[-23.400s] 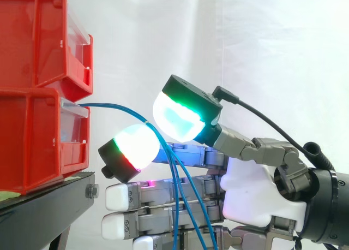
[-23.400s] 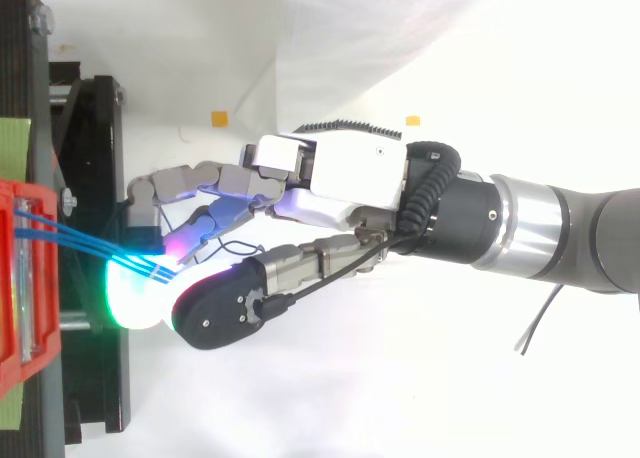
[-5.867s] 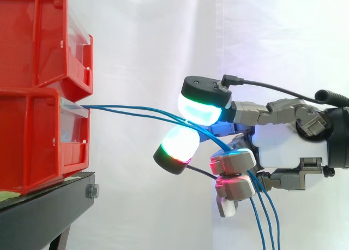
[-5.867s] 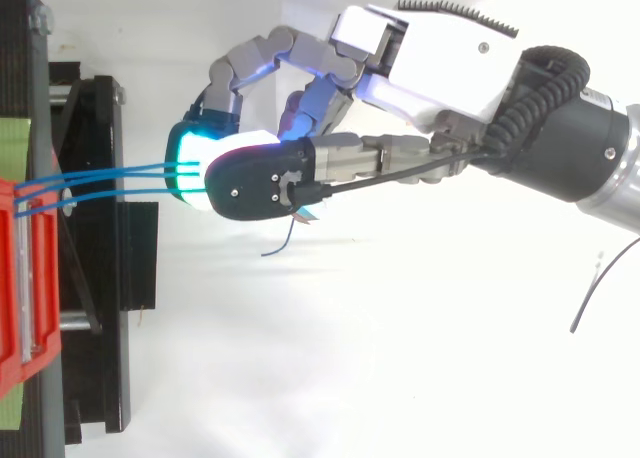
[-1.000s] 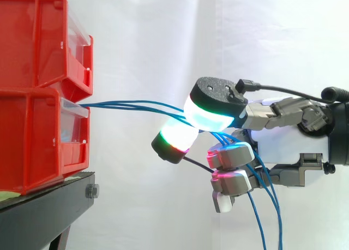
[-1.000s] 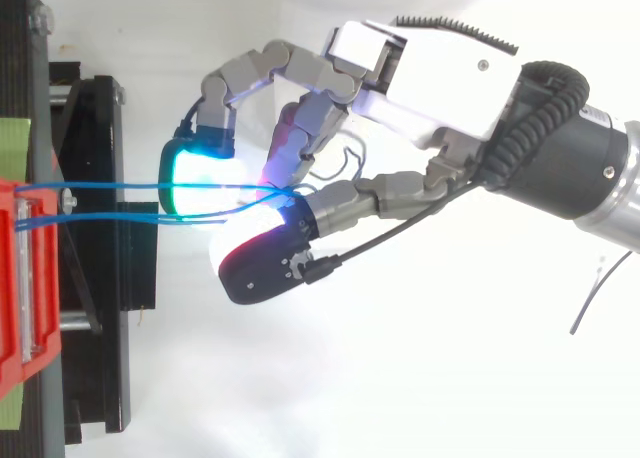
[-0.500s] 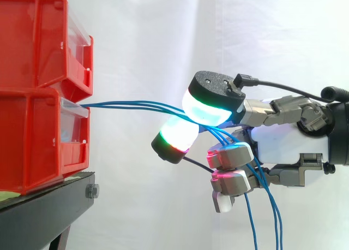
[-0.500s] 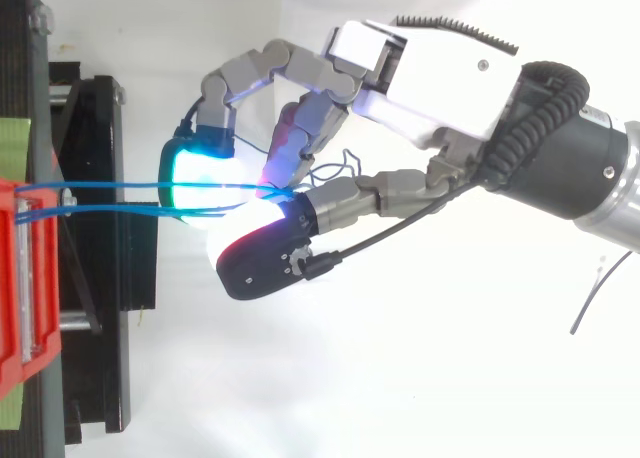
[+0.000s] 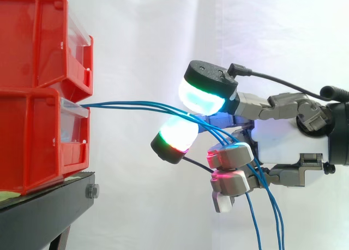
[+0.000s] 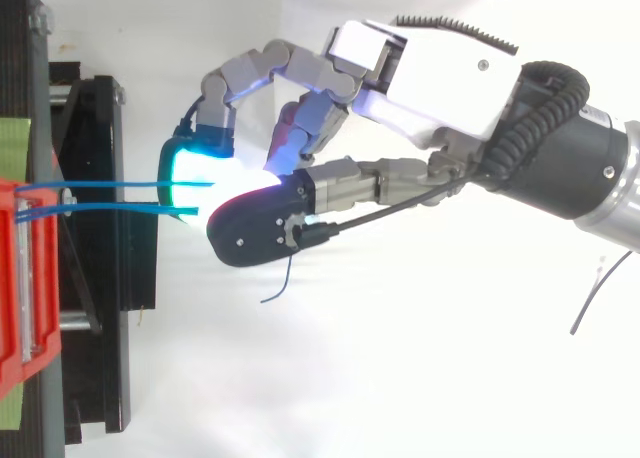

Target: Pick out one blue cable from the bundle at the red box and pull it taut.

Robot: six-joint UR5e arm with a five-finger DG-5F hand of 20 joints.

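Blue cables (image 9: 131, 106) | sagging right from lower red box (image 9: 38, 135) into hand (image 9: 278, 138) | hand curled round several strands, not one | judgement: shed extras first, then draw right steadily till straight.

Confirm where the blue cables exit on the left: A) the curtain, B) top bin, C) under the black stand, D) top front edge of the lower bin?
D: in the side view the cables come out at the top front edge of the lower bin, just under the top bin.
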